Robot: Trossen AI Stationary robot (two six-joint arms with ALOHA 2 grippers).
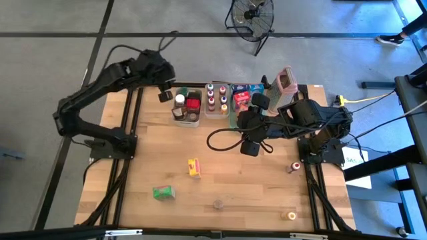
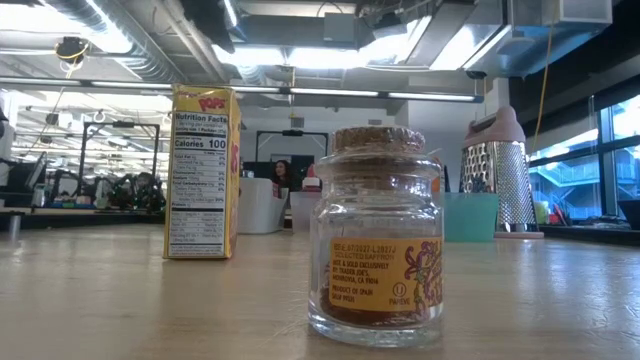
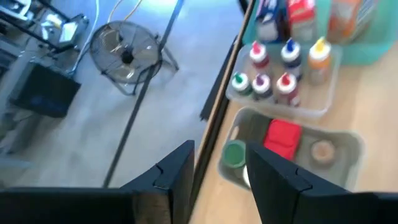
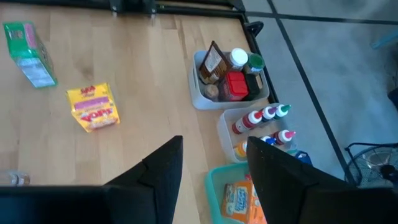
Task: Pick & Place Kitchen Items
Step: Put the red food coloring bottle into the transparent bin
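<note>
Loose kitchen items lie on the wooden table: a yellow box (image 1: 193,167) (image 4: 93,107) (image 2: 203,172), a green box (image 1: 163,193) (image 4: 28,53), a cork-topped jar (image 1: 218,204) (image 2: 378,235) and two small bottles (image 1: 293,167) (image 1: 289,215). At the far edge, a clear tub (image 1: 187,109) (image 3: 292,146) holds jars and a red box. A second tub (image 1: 217,100) (image 3: 280,74) holds spice bottles. My left gripper (image 1: 165,95) (image 3: 217,155) hangs open above the first tub's far left corner. My right gripper (image 1: 244,133) (image 4: 214,149) hovers open, high over the table near the green tray (image 1: 235,113).
A metal grater with a pink top (image 1: 287,81) (image 2: 497,180) stands at the far right beside the green tray, which holds boxes. A black cable loops above the table beside the right arm (image 1: 220,140). A fan (image 1: 252,17) stands on the floor beyond the table.
</note>
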